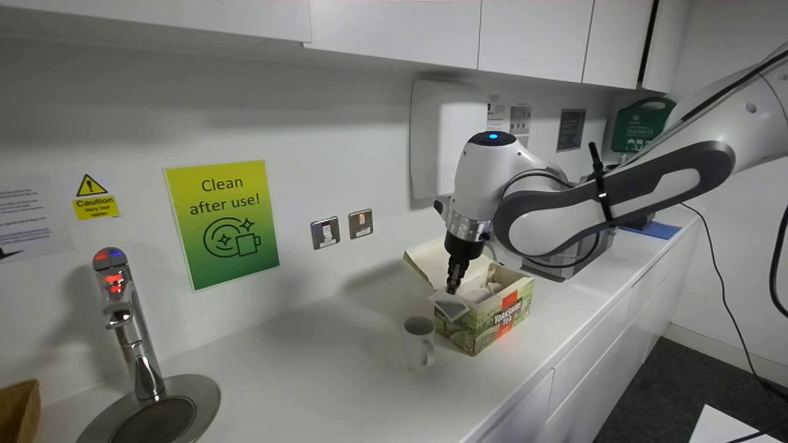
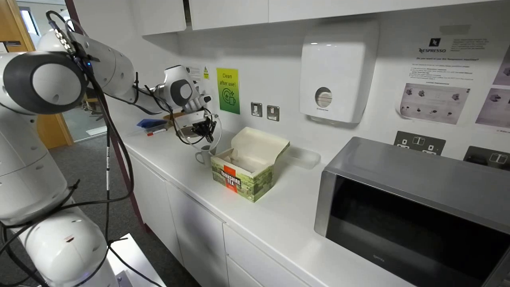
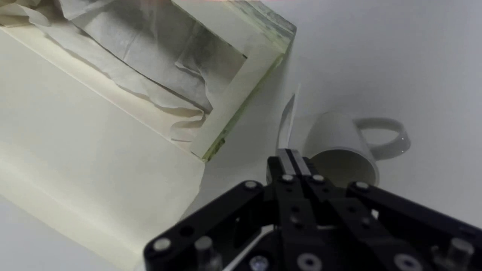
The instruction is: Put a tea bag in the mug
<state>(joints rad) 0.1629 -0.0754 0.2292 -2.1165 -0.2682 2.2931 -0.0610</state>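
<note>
The small white mug [image 1: 415,349] stands upright on the counter beside the open tea box [image 1: 481,326]. The mug also shows in an exterior view [image 2: 206,155], partly behind the box [image 2: 251,185], and in the wrist view [image 3: 333,133]. My gripper [image 1: 454,288] is shut on a flat, pale tea bag [image 1: 452,306], which hangs at the box's corner, above and beside the mug. In the wrist view the tea bag [image 3: 287,122] is seen edge-on, sticking out from the fingertips [image 3: 289,152], just left of the mug. More tea bags [image 3: 131,41] lie in the box.
The raised box lid [image 2: 261,145] stands open on the wall side. A clear plastic tub [image 2: 303,158] and a microwave [image 2: 398,223] are beyond the box. A tap [image 1: 129,332] and round drain [image 1: 206,400] are on the mug's other side. Cabinets [image 1: 394,31] hang overhead.
</note>
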